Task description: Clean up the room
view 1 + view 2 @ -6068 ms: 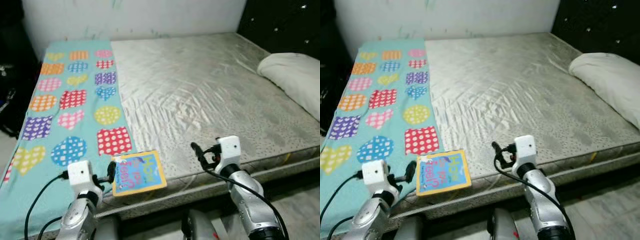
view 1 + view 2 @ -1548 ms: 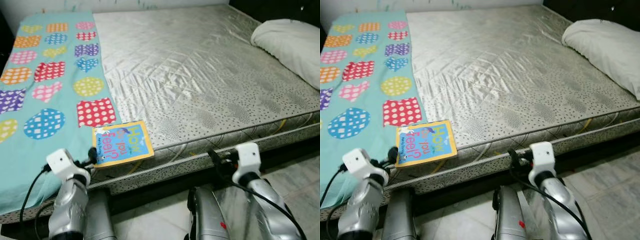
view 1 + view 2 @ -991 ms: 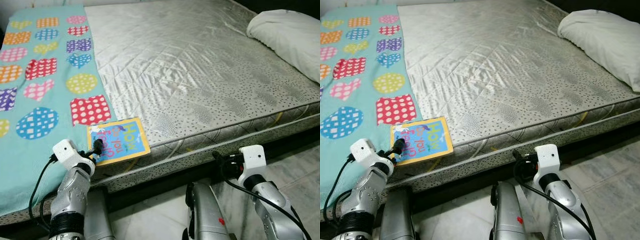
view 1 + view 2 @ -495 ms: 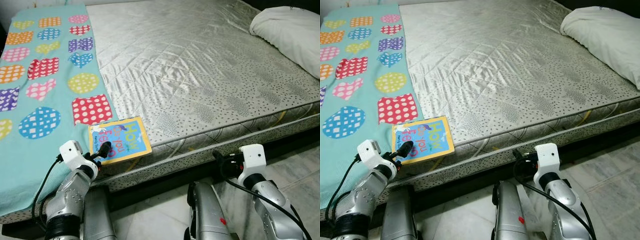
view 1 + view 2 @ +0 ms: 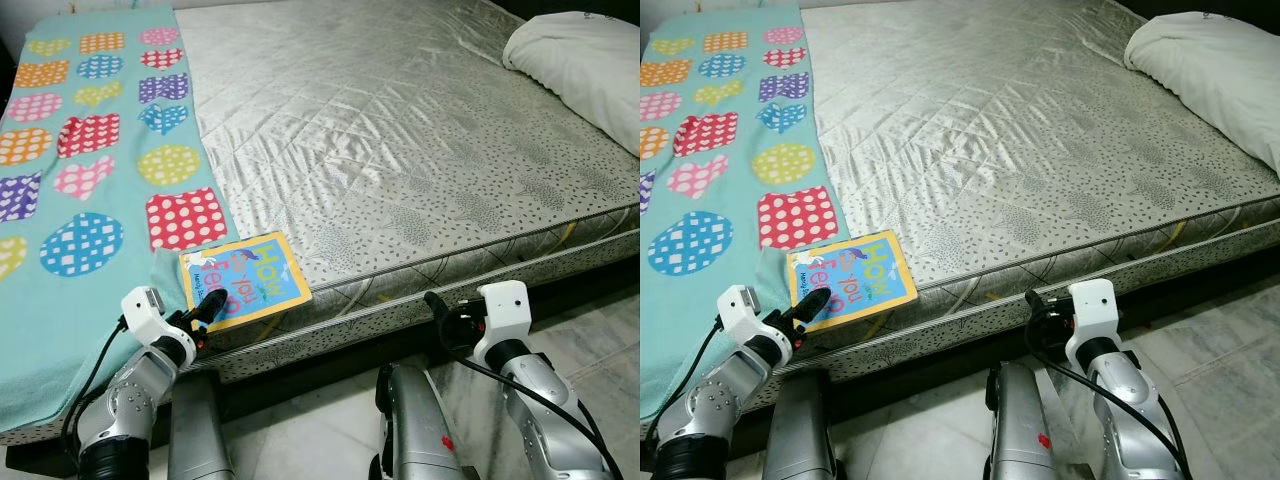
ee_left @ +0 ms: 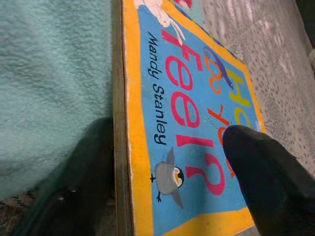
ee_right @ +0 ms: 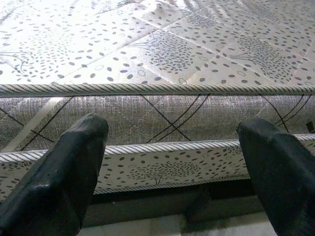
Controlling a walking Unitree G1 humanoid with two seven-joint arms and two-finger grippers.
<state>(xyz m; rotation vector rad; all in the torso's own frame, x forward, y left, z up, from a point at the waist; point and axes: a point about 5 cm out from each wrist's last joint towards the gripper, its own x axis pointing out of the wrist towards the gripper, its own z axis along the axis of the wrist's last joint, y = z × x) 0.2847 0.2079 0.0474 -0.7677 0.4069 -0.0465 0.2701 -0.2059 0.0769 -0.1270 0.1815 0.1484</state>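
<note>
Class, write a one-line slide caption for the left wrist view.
Left gripper open astride the picture book's edge, one finger over its cover, one beside the teal blanket.

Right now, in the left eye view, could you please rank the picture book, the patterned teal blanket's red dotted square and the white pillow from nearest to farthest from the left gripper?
1. Picture book: at the left gripper, on the mattress's near edge.
2. Red dotted square: on the teal blanket, just beyond the book.
3. White pillow: far corner on the robot's right.
</note>
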